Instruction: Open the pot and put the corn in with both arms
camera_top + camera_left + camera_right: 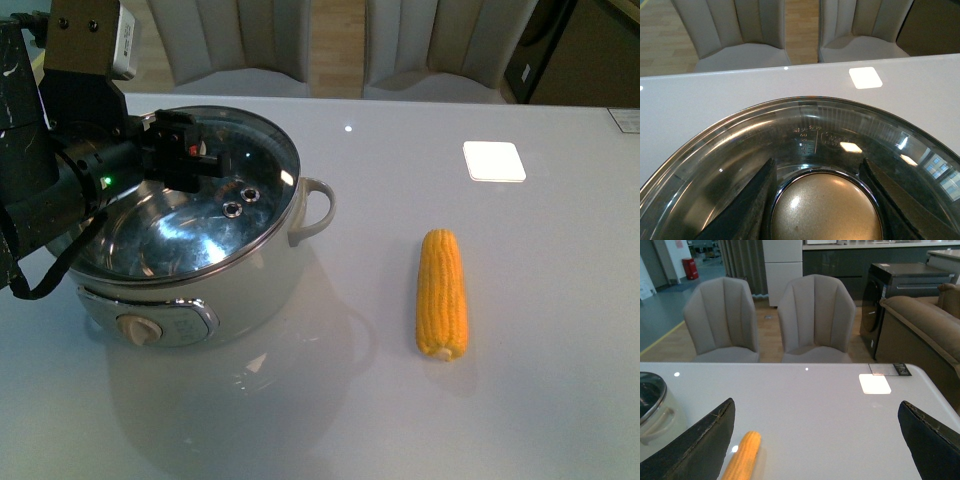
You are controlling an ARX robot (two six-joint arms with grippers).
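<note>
The cream-white pot (240,290) stands at the left of the table, its dial panel (140,328) facing me. The glass lid (215,205) lies slightly tilted over the pot's mouth. My left gripper (192,150) is shut on the lid's knob. In the left wrist view the gold knob (825,210) fills the gap between both black fingers (742,210). The corn (442,293) lies lengthwise on the table to the right of the pot. My right gripper (815,440) hangs open above the table, with the corn (742,457) near one finger (700,445) and the pot (652,405) to the left of it.
A bright square reflection (494,161) lies on the glossy white table (540,400) behind the corn. Two grey chairs (240,40) stand along the far edge. A dark cabinet (900,295) and a brown sofa (925,325) stand beyond the table's right end.
</note>
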